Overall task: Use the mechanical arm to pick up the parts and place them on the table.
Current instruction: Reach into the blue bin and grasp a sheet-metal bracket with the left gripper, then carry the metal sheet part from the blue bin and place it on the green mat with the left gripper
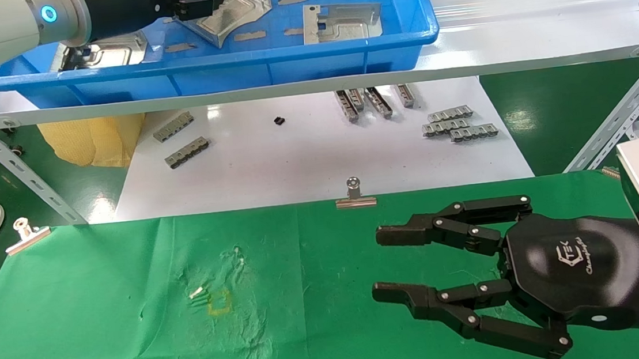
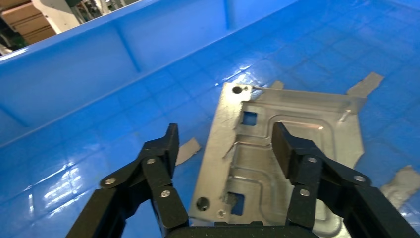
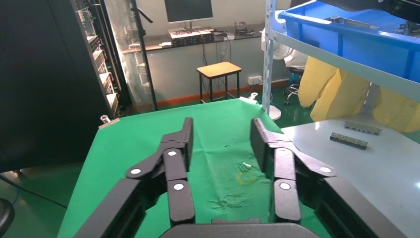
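Green-clothed table (image 1: 105, 314) bare of parts; blue tray (image 1: 286, 61) on shelf holds them. My L gripper (image 2: 223, 144) spread wide over one plate (image 2: 282, 148), not gripping. R gripper (image 1: 376, 267) idle, slightly open, above cloth. Advice: straddle a folded rim squarely before closing.

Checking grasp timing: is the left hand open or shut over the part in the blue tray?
Open. The left hand hovers inside the blue tray, fingers spread either side of the part, not closed on it.
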